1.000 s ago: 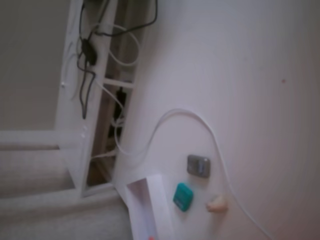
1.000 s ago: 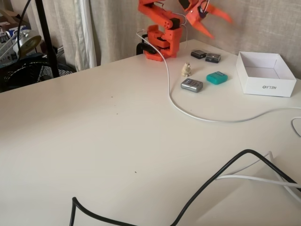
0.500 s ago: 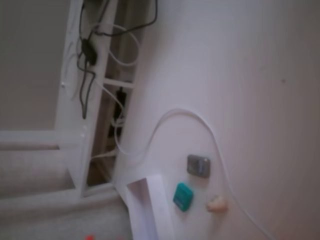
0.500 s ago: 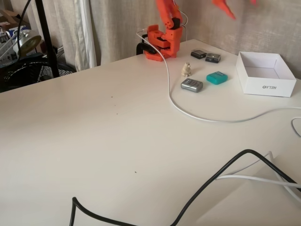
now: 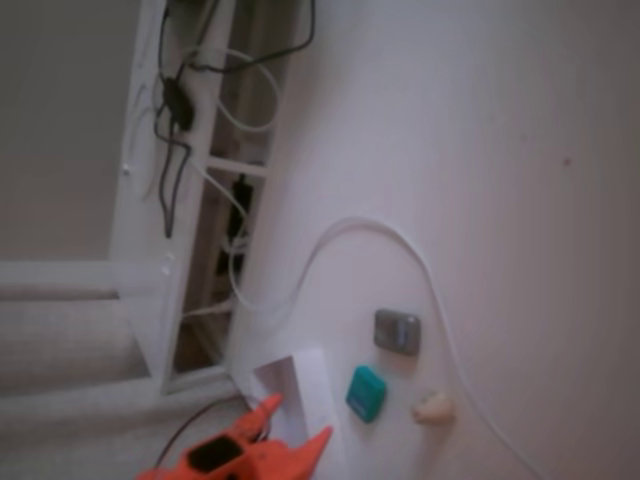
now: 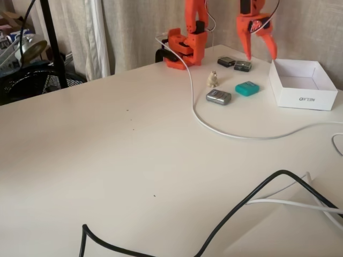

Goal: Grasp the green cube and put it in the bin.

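The green cube (image 6: 247, 88) lies on the white table, alone and untouched; the other fixed view shows the green cube (image 5: 366, 392) near its bottom. To the cube's right stands the white bin (image 6: 303, 99), open-topped with nothing visible inside; the bin (image 5: 310, 375) appears as a pale strip to the cube's left. My orange gripper (image 6: 260, 55) hangs open, fingertips pointing down, above the table behind the cube and next to the bin's far left corner. Nothing is between its fingers. The gripper (image 5: 298, 420) also pokes in from the lower edge, over the bin.
A grey metallic square (image 6: 218, 96) and a small beige lump (image 6: 213, 78) lie left of the cube. Two small dark items (image 6: 235, 63) sit behind it. A white cable (image 6: 214, 127) curves across the table, a black cable (image 6: 236, 209) crosses the front. The arm's base (image 6: 182, 48) stands at the back.
The gripper has swung down from high at the top of the picture to hang low beside the bin. It has entered the other view's bottom edge. The cube has not moved.
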{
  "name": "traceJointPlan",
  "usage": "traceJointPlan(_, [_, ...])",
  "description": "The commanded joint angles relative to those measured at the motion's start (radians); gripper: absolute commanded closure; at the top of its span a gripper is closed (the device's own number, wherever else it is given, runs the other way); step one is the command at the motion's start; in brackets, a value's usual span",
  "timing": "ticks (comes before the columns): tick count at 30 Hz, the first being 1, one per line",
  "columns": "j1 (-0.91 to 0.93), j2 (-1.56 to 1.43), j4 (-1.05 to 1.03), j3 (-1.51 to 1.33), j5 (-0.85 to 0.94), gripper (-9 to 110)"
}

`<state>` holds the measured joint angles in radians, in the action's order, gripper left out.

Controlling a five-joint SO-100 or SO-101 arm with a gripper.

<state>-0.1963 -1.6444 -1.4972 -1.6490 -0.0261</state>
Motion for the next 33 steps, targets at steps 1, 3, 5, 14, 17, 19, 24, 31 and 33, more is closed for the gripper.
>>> traceJointPlan(1, [0.012, 0.041, 0.014, -0.017, -0.005, 67])
traceJointPlan(3, [0.017, 0.061, 0.025, -0.038, -0.006, 67])
traceJointPlan(5, [0.017, 0.074, 0.026, -0.055, -0.006, 67])
traceJointPlan(14, [0.078, 0.153, 0.071, -0.114, 0.003, 67])
traceJointPlan(17, [0.098, 0.183, 0.095, -0.114, 0.011, 68])
traceJointPlan(19, [0.107, 0.204, 0.109, -0.106, 0.018, 68])
traceJointPlan(24, [0.11, 0.242, 0.129, -0.098, 0.034, 68])
traceJointPlan(31, [0.103, 0.321, 0.141, -0.044, 0.038, 68])
traceJointPlan(33, [0.092, 0.333, 0.141, -0.037, 0.048, 68])
